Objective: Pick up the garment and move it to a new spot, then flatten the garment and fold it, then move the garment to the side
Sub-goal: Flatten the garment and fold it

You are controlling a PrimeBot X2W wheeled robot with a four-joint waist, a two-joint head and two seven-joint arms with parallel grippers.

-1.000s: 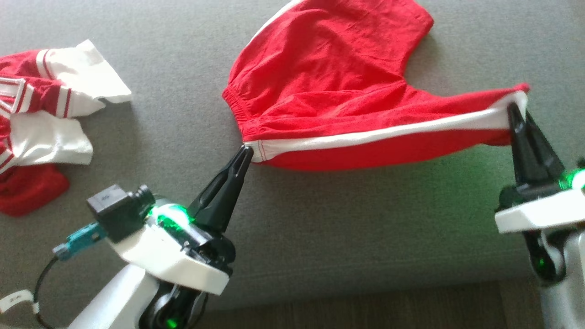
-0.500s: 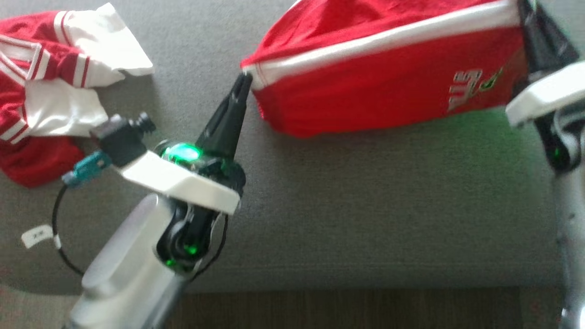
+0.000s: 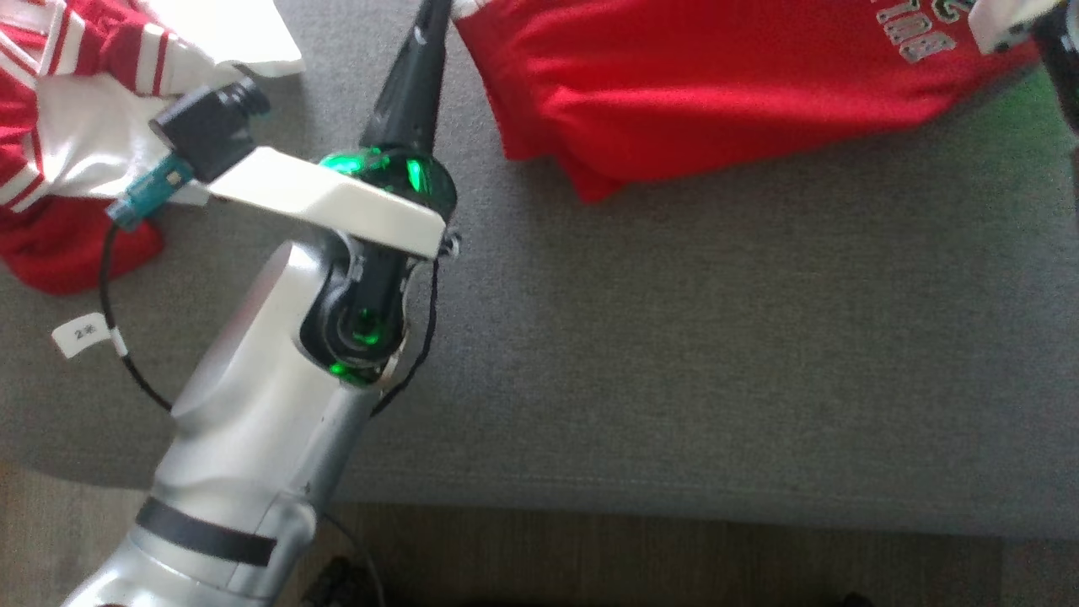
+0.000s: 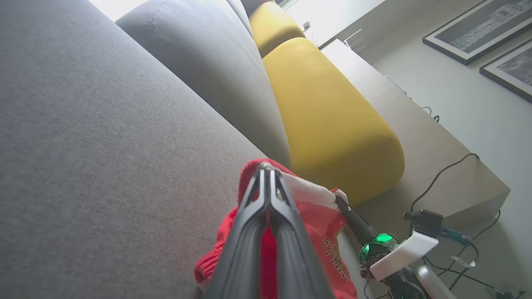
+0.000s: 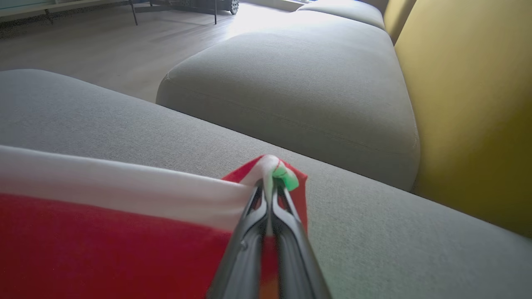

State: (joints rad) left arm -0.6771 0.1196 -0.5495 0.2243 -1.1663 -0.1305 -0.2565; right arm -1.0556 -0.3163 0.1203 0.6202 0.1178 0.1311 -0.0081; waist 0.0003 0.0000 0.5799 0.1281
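One red garment (image 3: 716, 101), one striped garment (image 3: 76, 160), two grippers (image 4: 266, 170) (image 5: 270, 185), two yellow cushions (image 4: 332, 124) (image 4: 274, 27).

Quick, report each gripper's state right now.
Left gripper: jaws closed, holding a corner of the red garment.
Right gripper: jaws closed, holding the same red garment by its white-striped edge.

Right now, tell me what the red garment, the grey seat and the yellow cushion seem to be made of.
The red garment: soft knit, probably cotton jersey, matte; it creases and drapes limply. The grey seat: woven upholstery fabric, matte, with a fine speckled weave. The yellow cushion: similar matte cloth, likely over foam, given its smooth rounded bulge.
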